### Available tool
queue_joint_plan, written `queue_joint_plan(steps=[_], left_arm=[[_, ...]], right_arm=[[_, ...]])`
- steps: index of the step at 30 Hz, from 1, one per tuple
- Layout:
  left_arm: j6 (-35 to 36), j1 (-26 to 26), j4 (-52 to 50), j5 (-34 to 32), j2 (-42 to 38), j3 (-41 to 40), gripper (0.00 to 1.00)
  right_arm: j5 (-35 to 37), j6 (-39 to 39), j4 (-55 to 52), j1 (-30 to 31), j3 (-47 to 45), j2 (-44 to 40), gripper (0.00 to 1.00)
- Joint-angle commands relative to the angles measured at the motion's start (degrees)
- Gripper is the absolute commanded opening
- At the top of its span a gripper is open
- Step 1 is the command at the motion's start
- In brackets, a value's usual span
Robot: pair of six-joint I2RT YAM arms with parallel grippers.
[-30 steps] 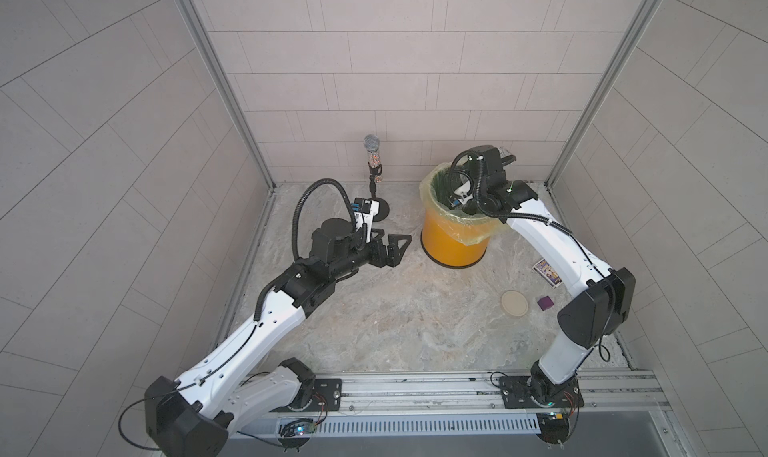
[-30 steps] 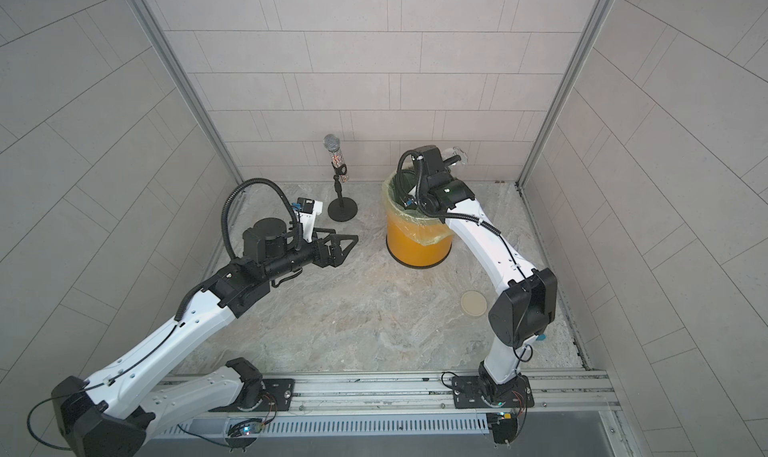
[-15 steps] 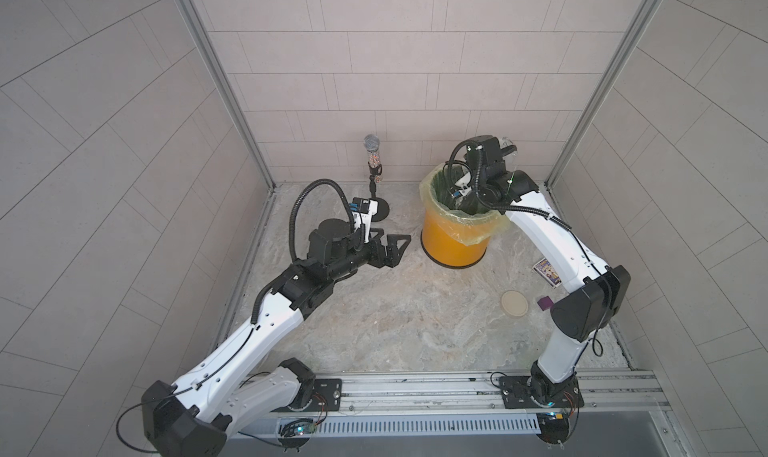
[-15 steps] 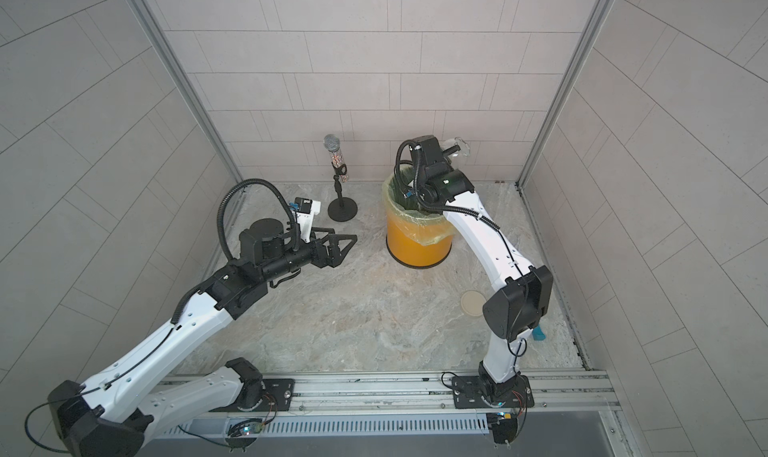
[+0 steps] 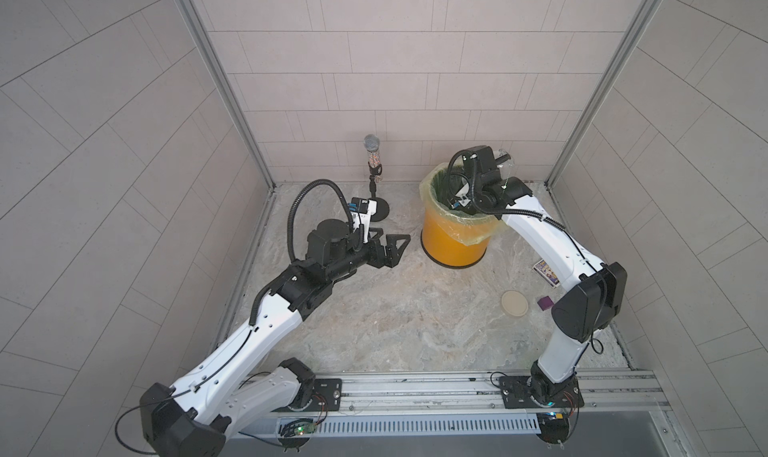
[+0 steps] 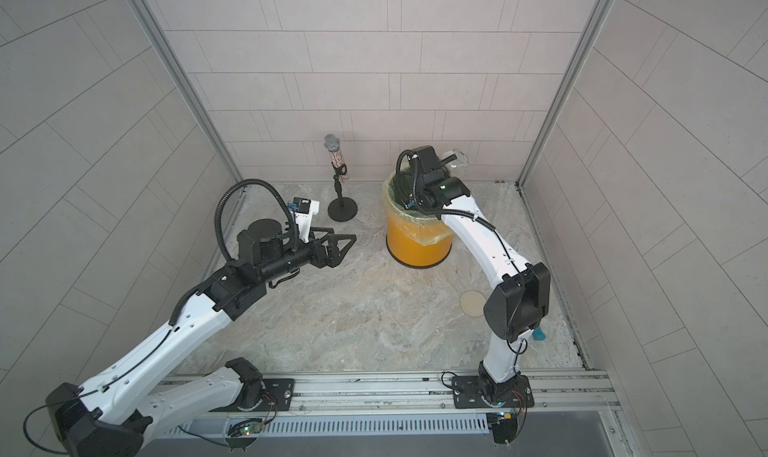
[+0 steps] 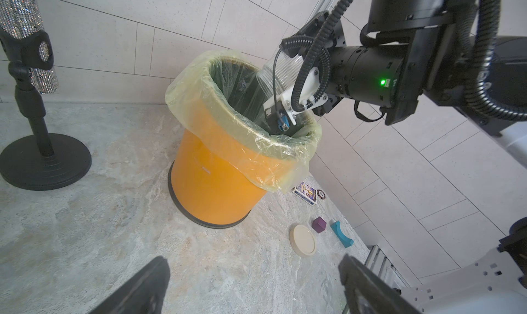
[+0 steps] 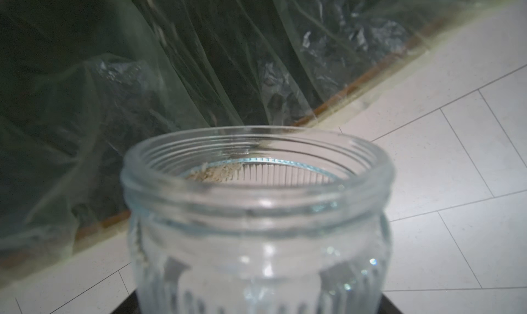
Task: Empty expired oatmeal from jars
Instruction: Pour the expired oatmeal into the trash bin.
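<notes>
Ribbed clear glass jar [image 8: 256,235], crinkled glossy plastic bag [image 7: 196,98]

Both top views are bright and evenly lit, only soft shadows on the table [image 5: 374,322], and the wall tile lines run straight to the edges. Right wrist shot is way dimmer inside the bag [image 8: 85,70], with the jar [image 8: 256,212] blurry up close.

Clear ribbed jar [image 8: 258,227] sat close before lens, threaded mouth open. Small patch of beige oatmeal [image 8: 212,173] clung to inner wall just below neck. Beyond mouth: crinkled green-tinted bag [image 8: 114,70], dark inside, brownish bin rim [image 8: 342,94] along its edge. Pale tiled wall [image 8: 442,127] past rim.
</notes>
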Motion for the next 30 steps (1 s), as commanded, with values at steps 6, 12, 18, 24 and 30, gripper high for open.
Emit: queue_joint_plan(steps=[6, 12, 18, 24, 30], left_arm=[[-0.33, 0.32, 2.97, 0.33, -0.79, -1.41, 1.0], [-0.37, 0.35, 4.33, 0.18, -1.65, -3.22, 1.0], [-0.26, 0.32, 4.76, 1.11, -0.79, -2.76, 1.0], [-0.35, 0.29, 5.12, 1.14, -1.52, -3.15, 1.0], [0.54, 0.34, 3.11, 1.5, -1.51, -1.99, 1.0]], right_arm=[[11.63, -14.33, 4.03, 0.8, -1.48, -0.58, 0.0], [15.1, -4.47, -5.58, 4.4, 4.17, 1.16, 0.0], [23.42, -5.68, -9.39, 4.87, 9.37, 5.01, 0.0], [23.47, -11.74, -8.13, 5.15, 8.48, 4.1, 0.0], [21.46, -3.14, -17.42, 6.66, 23.06, 10.28, 0.0]])
